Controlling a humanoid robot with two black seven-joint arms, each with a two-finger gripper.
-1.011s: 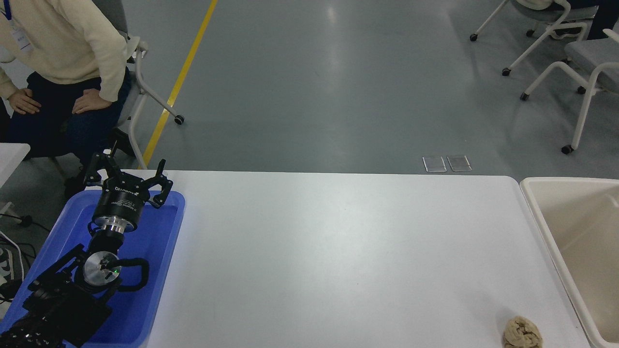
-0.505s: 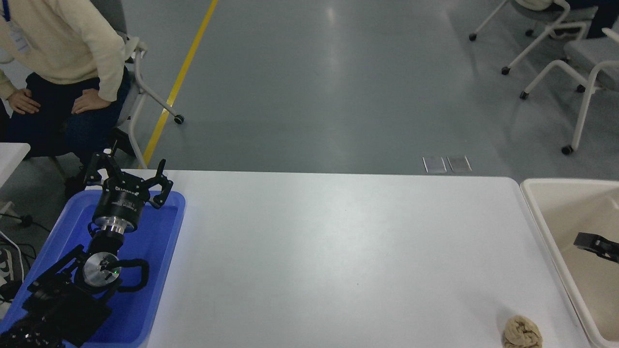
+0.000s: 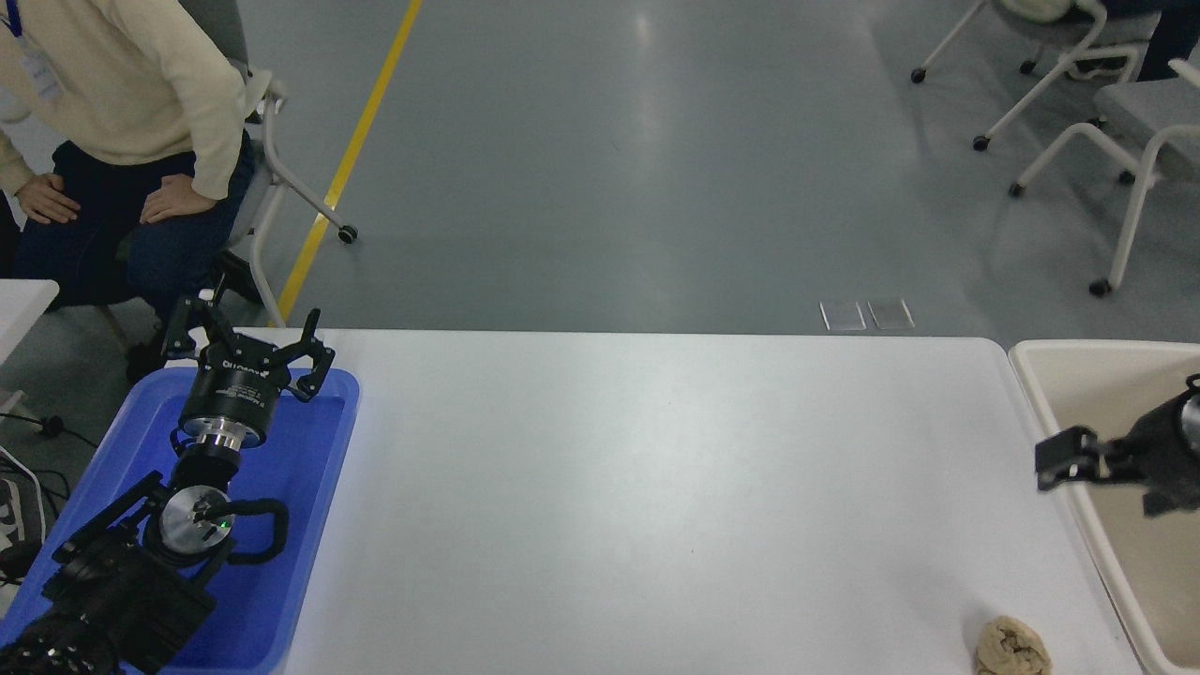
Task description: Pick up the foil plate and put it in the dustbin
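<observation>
The foil plate does not show anywhere in the head view. The dustbin, a beige tub with a thick pale rim, stands at the table's right end and is cut off by the picture's edge. My right gripper comes in from the right edge and reaches left across the dustbin's near-left rim, just over the table's right end. Nothing shows in its grasp. My left gripper is parked at the lower left over a blue tray, open and empty.
The blue tray lies at the table's left end under the left arm. A small tan lumpy ball sits near the front right corner. A person sits at the far left on a chair. More chairs stand at the back right.
The right arm, out of view at first, has come in from the right edge and moved left across the dustbin to its rim. The left arm has not moved.
</observation>
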